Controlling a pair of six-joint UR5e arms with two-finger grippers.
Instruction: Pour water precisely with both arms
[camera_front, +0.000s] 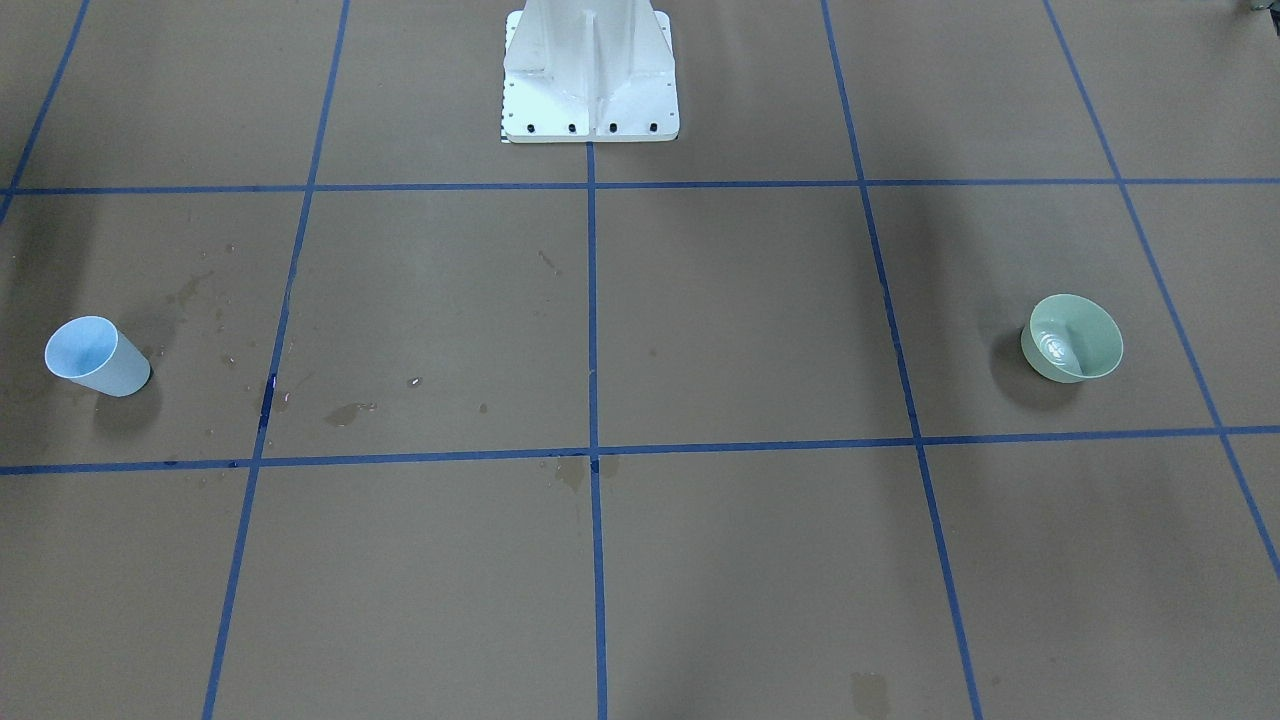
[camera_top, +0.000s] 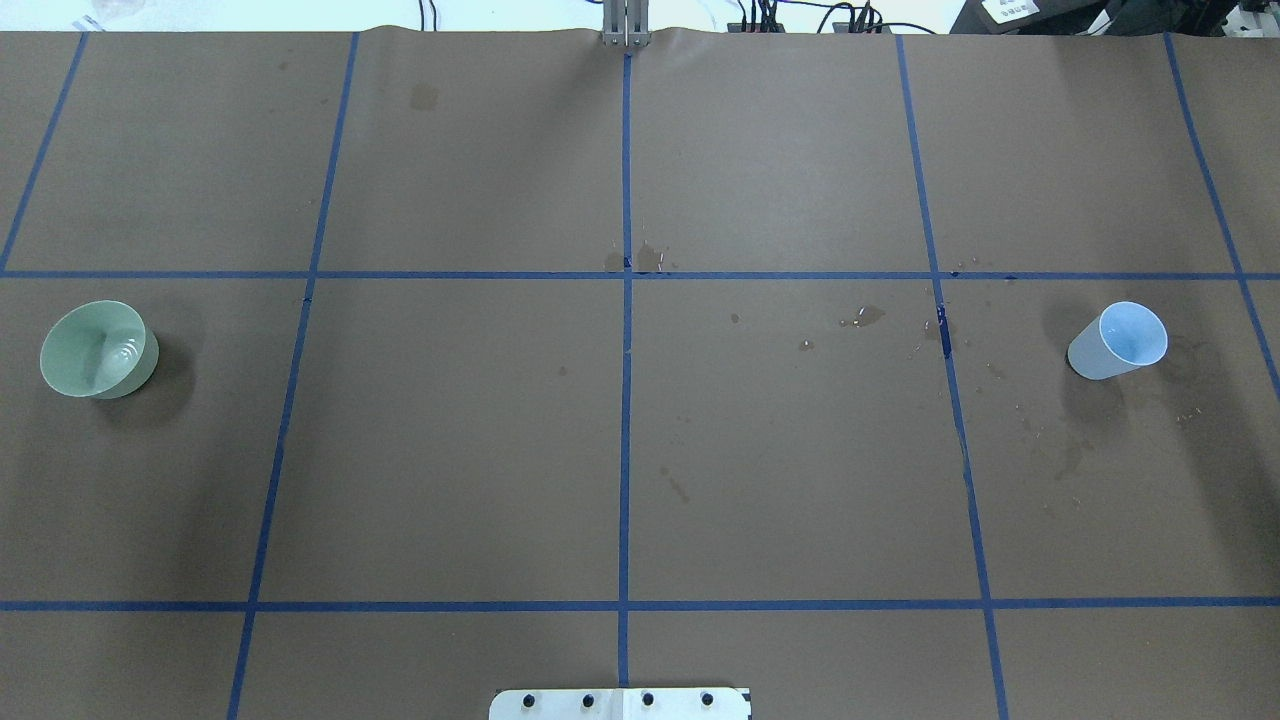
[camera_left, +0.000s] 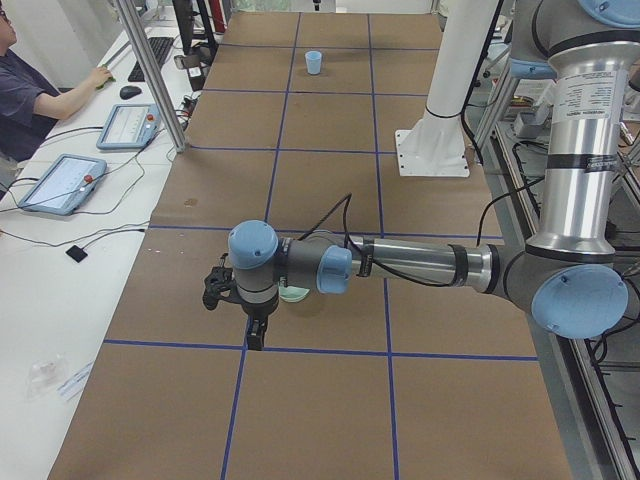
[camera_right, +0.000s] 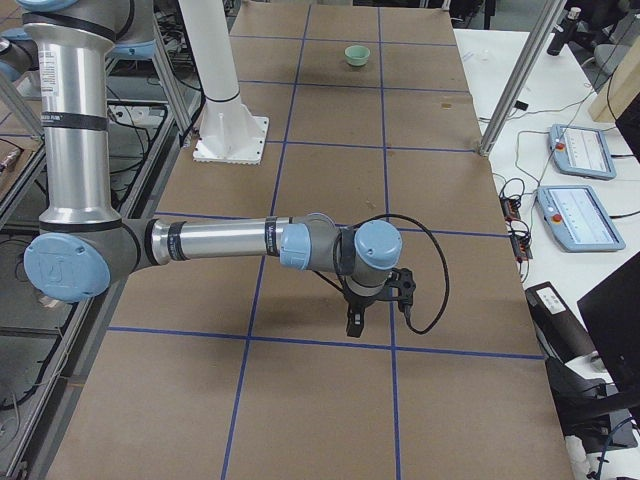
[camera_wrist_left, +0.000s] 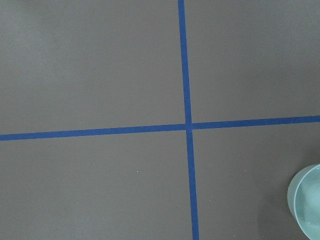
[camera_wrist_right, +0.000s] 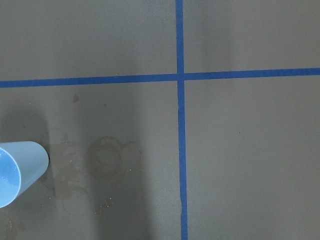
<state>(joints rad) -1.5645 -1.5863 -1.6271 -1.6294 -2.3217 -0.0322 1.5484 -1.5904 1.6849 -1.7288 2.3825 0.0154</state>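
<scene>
A pale green bowl stands on the robot's left side of the table, and faint ripples of water show inside it. On the robot's right side stands a light blue cup. Both arms show only in the side views. My left gripper hangs over the table beside the bowl, which the arm partly hides. My right gripper hangs over the table near the cup, which is hidden in the right view. I cannot tell whether either gripper is open or shut. The bowl's rim and the cup show at the wrist views' edges.
Brown paper with a blue tape grid covers the table. Dark stains lie near the cup. The white pedestal stands at the robot's edge. A seated person and tablets are at the operators' side.
</scene>
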